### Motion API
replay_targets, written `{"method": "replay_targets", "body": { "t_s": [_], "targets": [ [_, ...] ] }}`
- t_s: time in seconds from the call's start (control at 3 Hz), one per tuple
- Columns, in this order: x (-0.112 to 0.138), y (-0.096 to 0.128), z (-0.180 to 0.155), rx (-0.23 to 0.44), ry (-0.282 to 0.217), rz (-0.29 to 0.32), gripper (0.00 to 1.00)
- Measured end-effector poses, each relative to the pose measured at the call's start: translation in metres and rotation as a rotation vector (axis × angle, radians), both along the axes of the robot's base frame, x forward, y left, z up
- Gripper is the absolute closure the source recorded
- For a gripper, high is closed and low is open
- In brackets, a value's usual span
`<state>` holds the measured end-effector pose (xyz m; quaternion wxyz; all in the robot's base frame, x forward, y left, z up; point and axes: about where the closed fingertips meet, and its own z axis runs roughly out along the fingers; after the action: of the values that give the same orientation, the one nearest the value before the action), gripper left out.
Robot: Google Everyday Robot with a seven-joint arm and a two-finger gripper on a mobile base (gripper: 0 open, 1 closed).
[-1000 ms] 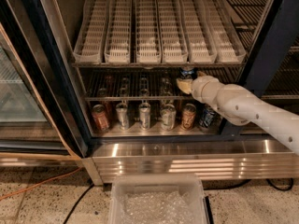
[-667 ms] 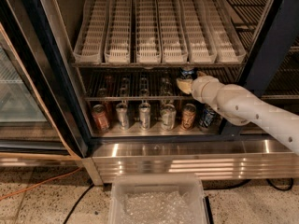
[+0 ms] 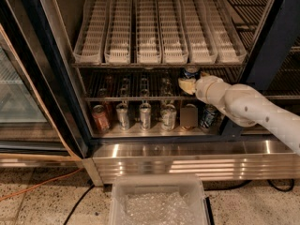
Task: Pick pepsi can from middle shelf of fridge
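Gripper [image 3: 187,86] at middle shelf [image 3: 136,98], pepsi can [image 3: 191,72] half hidden

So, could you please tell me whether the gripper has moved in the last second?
Yes. The gripper has moved slightly to the right, by the pepsi can, at the same height above the front rail of the middle shelf.

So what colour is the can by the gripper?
Blue can, silver top; gripper just beside it; camera view.
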<state>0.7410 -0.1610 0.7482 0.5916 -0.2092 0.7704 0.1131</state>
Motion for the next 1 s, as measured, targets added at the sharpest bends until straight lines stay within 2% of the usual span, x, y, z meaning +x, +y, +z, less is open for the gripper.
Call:
{"method": "replay_targets", "body": {
  "t_s": [0.67, 1.0],
  "targets": [
    [-0.013, -0.007, 0.019, 0.058, -0.009, 0.032, 1.00],
    [-0.025, -0.006, 0.022, 0.048, 0.012, 0.083, 1.00]
  ]
}}
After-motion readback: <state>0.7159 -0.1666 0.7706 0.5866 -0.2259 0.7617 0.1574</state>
